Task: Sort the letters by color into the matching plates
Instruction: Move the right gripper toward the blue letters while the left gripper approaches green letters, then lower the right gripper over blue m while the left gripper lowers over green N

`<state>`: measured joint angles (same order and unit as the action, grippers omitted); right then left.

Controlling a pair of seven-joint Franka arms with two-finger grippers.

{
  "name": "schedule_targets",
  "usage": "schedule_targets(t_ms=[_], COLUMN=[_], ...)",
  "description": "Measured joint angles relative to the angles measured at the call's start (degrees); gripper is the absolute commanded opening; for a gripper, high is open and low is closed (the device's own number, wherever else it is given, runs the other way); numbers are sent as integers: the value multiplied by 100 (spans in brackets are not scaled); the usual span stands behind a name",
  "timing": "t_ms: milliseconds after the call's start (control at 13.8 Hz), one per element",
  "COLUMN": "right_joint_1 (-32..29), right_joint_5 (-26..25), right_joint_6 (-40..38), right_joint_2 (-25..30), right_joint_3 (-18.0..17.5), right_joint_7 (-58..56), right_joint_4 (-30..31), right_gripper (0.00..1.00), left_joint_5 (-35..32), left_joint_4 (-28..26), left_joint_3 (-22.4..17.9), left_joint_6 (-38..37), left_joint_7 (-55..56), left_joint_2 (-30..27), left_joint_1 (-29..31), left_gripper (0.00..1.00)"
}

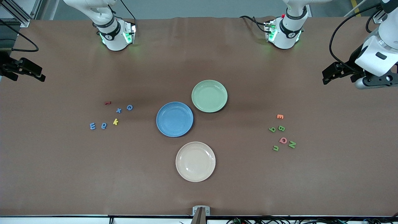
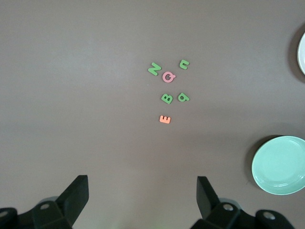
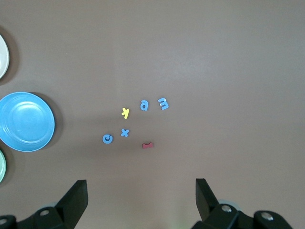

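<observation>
Nearest the camera lies the cream plate [image 1: 195,161], bare and no part of the sorting. With the blue plate [image 1: 174,119] as landmark, nothing looks sorted yet: it holds no letters, and neither does the green plate [image 1: 209,95] close by it on the side farther from the camera.

Toward the right arm's end of the table from the blue plate, the right gripper [image 1: 21,70] hangs over the table edge with its jaws spread wide and empty. Between it and the blue plate lie the four blue letters [image 1: 104,125], mixed with a yellow letter [image 1: 115,121] and a red letter [image 1: 107,103].

Toward the left arm's end from the blue plate lie the four green letters [image 1: 281,128], loosely grouped with an orange letter [image 1: 280,116] and a pink letter [image 1: 283,140]. Over that table edge the left gripper [image 1: 334,73] hangs wide and empty.

All eight moves remain, as I judge it.
</observation>
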<state>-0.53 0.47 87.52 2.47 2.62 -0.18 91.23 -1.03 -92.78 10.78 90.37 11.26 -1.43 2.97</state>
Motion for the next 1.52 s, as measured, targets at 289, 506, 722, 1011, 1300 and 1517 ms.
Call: schedule_targets(t_ms=[289,506,722,1011,1300,1517], right_joint_1=[-193,-411,-474,-465,-447,-318], right_joint_5=[0,0,0,-18,-15,-15], right_joint_6=[401,486,650,1238,3070,4520], right_joint_2=[-447,-948,-1358,-1941,-2393,-2452], right_joint_3=[17,28,29,-1,-17,-64], right_joint_7=[-21,-403,-451,-471,-485,-488], right_joint_4=[31,57,79,142,1135,2241], right_gripper=[100,100,100,100,100,100], left_joint_5=[0,-1,-1,-3,-3,-3], left_joint_4=[-5,-29,-202,-557,-984,-1326], left_joint_3=[-9,-13,-16,-16,-15,-16], left_joint_6=[1,59,340,701,1239,1740], left_joint_7=[13,17,26,287,475,487], left_joint_2=[159,336,465,486,488,498], left_joint_1=[3,5,10,9,6,8], left_gripper=[100,100,100,100,100,100])
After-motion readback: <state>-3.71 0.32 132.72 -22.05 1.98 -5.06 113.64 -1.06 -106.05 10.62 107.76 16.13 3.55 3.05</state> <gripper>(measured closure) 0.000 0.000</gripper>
